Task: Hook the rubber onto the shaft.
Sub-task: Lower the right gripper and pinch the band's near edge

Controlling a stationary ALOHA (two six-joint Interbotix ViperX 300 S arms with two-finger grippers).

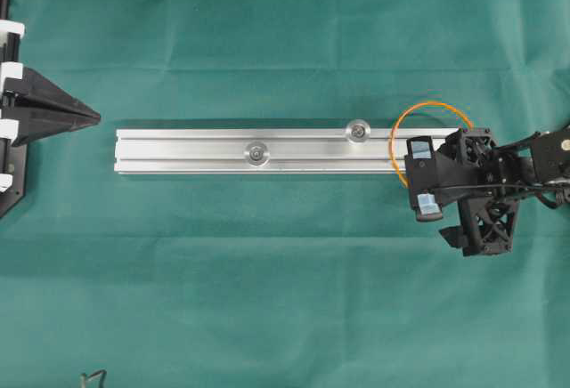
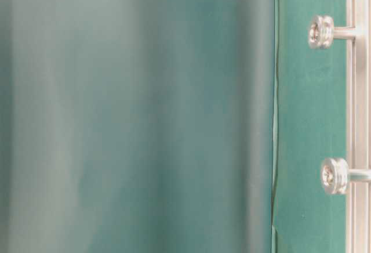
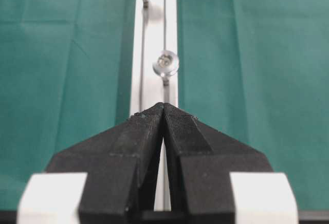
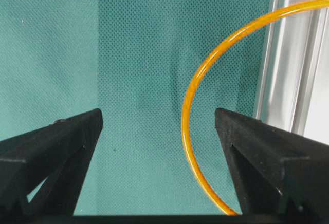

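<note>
The rubber [image 1: 405, 121] is a thin orange loop lying flat over the right end of the silver rail [image 1: 196, 149]. Two silver shafts [image 1: 358, 130] [image 1: 257, 151] stand up from the rail, both apart from the loop. My right gripper [image 1: 472, 190] hangs open over that rail end. In the right wrist view the rubber [image 4: 185, 119] curves across the cloth between the right gripper's [image 4: 159, 116] spread jaws, nearer the right one, touching neither. My left gripper [image 1: 96, 114] is shut and empty off the rail's left end, pointing along it [image 3: 164, 105].
Green cloth [image 1: 285, 299] covers the table. A black frame [image 1: 4, 14] stands at the left edge, and a small wire piece [image 1: 92, 376] lies at the front. The table-level view shows both shafts [image 2: 320, 31] [image 2: 333, 175] side-on.
</note>
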